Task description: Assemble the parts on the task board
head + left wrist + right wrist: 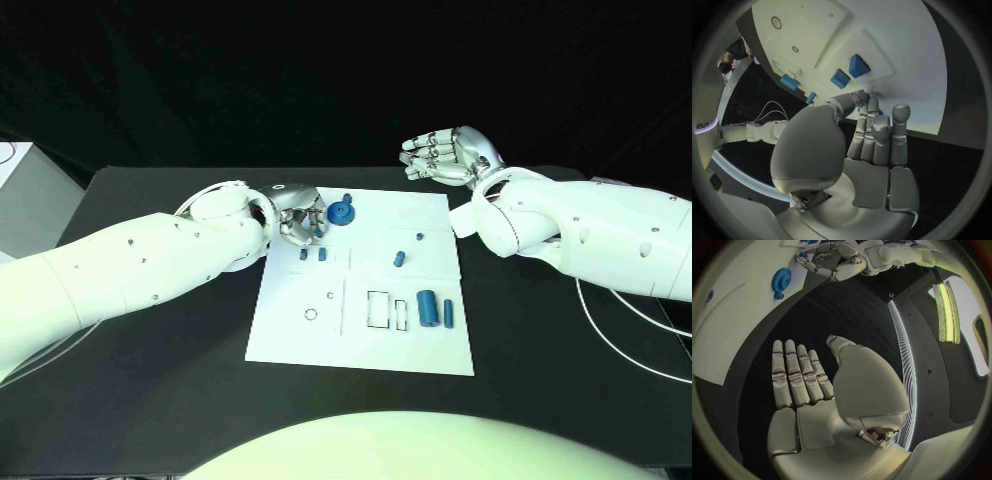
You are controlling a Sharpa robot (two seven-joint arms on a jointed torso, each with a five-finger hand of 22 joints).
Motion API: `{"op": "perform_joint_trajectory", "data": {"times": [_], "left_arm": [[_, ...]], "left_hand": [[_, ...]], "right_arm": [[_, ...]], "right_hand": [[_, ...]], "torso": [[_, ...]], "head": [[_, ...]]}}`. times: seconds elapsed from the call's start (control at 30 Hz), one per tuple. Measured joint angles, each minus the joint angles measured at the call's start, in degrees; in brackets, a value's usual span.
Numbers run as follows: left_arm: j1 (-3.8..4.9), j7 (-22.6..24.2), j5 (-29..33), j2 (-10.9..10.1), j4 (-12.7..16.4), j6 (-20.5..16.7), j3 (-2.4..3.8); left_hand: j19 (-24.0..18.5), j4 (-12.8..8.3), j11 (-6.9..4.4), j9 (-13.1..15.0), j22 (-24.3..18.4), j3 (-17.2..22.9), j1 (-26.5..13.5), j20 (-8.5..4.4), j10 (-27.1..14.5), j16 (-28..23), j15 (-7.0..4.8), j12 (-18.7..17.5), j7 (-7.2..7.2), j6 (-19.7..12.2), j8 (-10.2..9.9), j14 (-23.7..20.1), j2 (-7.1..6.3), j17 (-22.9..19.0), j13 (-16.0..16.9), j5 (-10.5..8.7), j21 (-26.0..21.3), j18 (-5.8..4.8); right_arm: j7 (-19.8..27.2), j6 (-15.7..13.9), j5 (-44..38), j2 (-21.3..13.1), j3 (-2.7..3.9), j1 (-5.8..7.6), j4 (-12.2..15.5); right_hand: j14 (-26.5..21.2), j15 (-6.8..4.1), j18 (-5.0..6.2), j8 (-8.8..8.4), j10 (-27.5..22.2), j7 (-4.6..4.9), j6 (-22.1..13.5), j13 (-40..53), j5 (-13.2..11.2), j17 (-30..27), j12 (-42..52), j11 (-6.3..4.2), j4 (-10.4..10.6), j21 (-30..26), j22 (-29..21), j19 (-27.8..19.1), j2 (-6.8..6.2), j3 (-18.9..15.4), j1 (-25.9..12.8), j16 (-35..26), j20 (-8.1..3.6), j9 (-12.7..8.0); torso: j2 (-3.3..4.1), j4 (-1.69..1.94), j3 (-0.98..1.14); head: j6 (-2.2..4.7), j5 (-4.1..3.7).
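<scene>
The white task board (pixel 361 335) lies in the middle of the black table. A blue gear (pixel 342 212) sits at the board's far left corner. My left hand (pixel 300 222) is right beside the gear. In the left wrist view its thumb and fingertips (pixel 870 107) close together, with slivers of blue between and behind them, so it pinches a small blue part. Two small blue blocks (pixel 313 255) (pixel 849 71) lie just in front of that hand. My right hand (pixel 450 155) hovers beyond the board's far right corner, fingers slightly curled, palm (pixel 817 405) bare.
More blue parts are on the board: a short peg (pixel 420 236), a small block (pixel 398 258), a thick cylinder (pixel 428 308) and a thin one (pixel 449 313) beside rectangular slots (pixel 378 308). A white box (pixel 22 190) stands off the table's left. Cables (pixel 620 320) trail at the right.
</scene>
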Motion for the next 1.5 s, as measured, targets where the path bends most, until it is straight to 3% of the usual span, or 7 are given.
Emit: {"op": "perform_joint_trajectory", "data": {"times": [0.83, 1.13, 1.33, 1.5], "left_arm": [[0.25, -1.02, -0.83, 0.15, 0.04, 2.22, 0.07], [0.19, -0.92, -0.79, 0.10, 0.05, 1.94, 0.01], [-0.05, -0.96, -0.73, -0.16, -0.02, 1.95, -0.24], [-0.07, -1.14, -0.67, -0.30, -0.04, 1.95, -0.22]], "left_hand": [[-0.21, -0.55, -0.71, 0.66, -0.40, -0.56, 0.18, 0.20, 1.75, 0.00, -0.21, -1.34, -0.26, 2.17, -0.23, -0.21, 0.67, -1.29, 0.46, -0.01, -0.23, 0.00], [-0.21, -0.71, -0.07, 0.76, -0.78, -0.71, 0.18, 0.20, 1.10, 0.00, 0.21, -2.73, 0.63, 1.20, -2.02, -0.62, 0.66, -2.07, 0.28, -0.01, -0.63, 0.00], [-0.93, -0.71, 0.74, -0.36, -1.42, -0.71, -0.02, 0.92, 0.28, -0.71, 0.78, -4.44, 1.09, -2.66, -5.12, -2.23, 0.46, -4.36, 0.12, 0.00, -1.29, 0.00], [-1.10, -0.71, 0.73, -0.58, -1.63, -0.71, -0.30, 1.03, 0.29, -0.86, 0.82, -4.76, 1.25, -3.29, -5.88, -2.68, 0.18, -5.38, 0.08, -0.22, -1.33, 0.00]], "right_arm": [[0.00, 0.00, 0.01, -0.08, 0.00, 0.00, 0.00], [0.00, 0.00, 0.01, -0.08, -0.02, 0.00, 0.00], [0.00, 0.00, 0.01, -0.08, -0.02, 0.00, -0.01], [0.00, 0.00, 0.01, -0.10, 0.00, 0.00, -0.02]], "right_hand": [[0.00, 0.00, 0.00, 0.00, 0.00, 0.00, 0.00, 0.00, 0.00, 0.01, 0.00, 0.00, 0.00, 0.00, 0.00, 0.00, 0.00, 0.00, 0.00, 0.00, 0.00, 0.00], [0.00, 0.00, 0.00, 0.00, 0.00, 0.00, 0.00, 0.00, 0.00, 0.01, 0.00, 0.00, 0.00, 0.00, 0.00, 0.00, 0.00, 0.00, 0.00, 0.00, 0.00, 0.01], [0.00, 0.00, 0.00, 0.00, 0.00, 0.00, 0.00, 0.00, 0.00, 0.01, 0.00, 0.00, 0.00, 0.00, 0.00, 0.00, 0.00, 0.00, 0.00, 0.00, 0.00, 0.01], [0.00, 0.00, 0.00, 0.00, 0.00, 0.00, 0.00, 0.00, 0.00, -0.27, 0.00, 0.00, 0.00, 0.00, -0.36, 0.00, 0.31, 0.00, -0.31, -0.22, 0.00, -0.08]], "torso": [[-0.03, 0.02, -0.02], [-0.04, 0.02, -0.03], [-0.04, 0.02, 0.01], [-0.04, 0.02, 0.01]], "head": [[-0.08, -0.10], [-0.08, -0.05], [-0.08, -0.10], [-0.08, -0.11]]}}
